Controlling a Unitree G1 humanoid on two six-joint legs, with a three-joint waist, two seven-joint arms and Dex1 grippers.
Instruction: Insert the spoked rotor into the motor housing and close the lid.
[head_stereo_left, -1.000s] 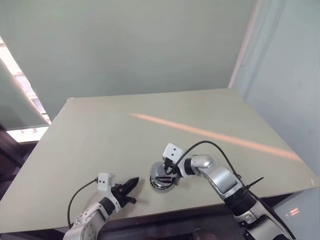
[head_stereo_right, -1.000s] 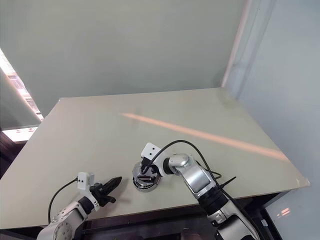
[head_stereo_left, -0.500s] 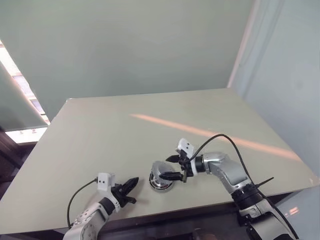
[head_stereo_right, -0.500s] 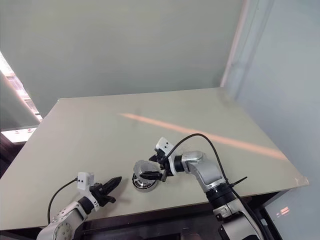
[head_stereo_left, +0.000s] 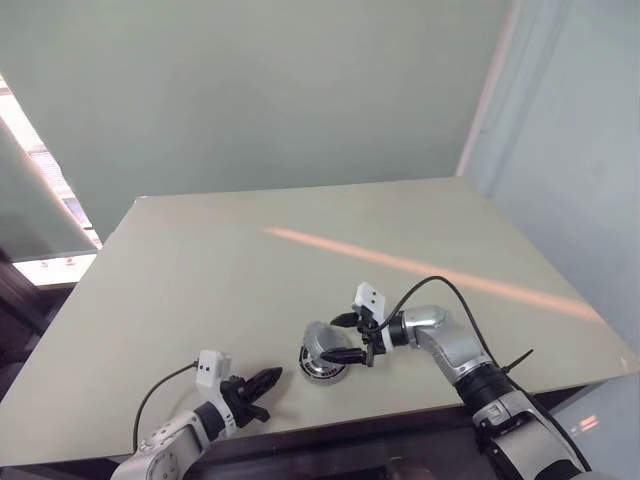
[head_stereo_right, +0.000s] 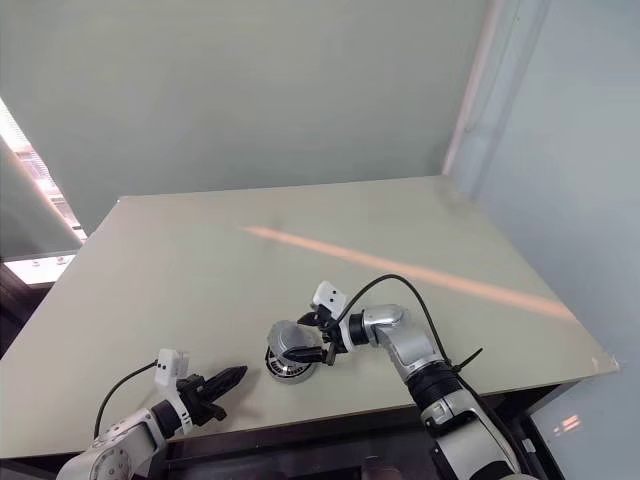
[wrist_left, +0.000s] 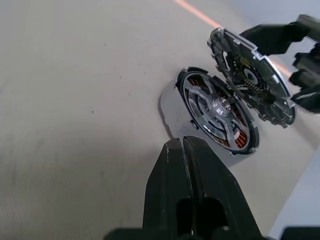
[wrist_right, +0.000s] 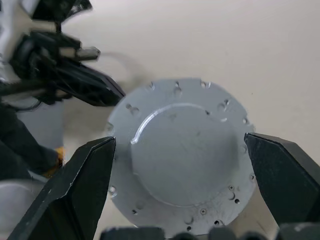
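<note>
The motor housing (wrist_left: 239, 138) lies flat on the table near its front edge, its copper windings showing. The spoked rotor (wrist_left: 220, 106) sits inside it, silver hub in the middle. The lid (wrist_right: 185, 170) hangs tilted on edge just above the housing (head_stereo_left: 322, 369), with my right gripper (wrist_right: 179, 142) shut on its rim from the right. My left gripper (wrist_left: 184, 150) is shut on nothing, low over the table to the left of the housing, pointing at it with a gap between.
The pale table (head_stereo_left: 300, 250) carries an orange streak of light (head_stereo_left: 420, 268) across its middle. Its front edge runs close below the housing and both grippers. A grey wall stands behind the table.
My right wrist has swung out to the right, and the lid has come up from lying flat over the housing to standing tilted above it. The left gripper has stayed about where it was.
</note>
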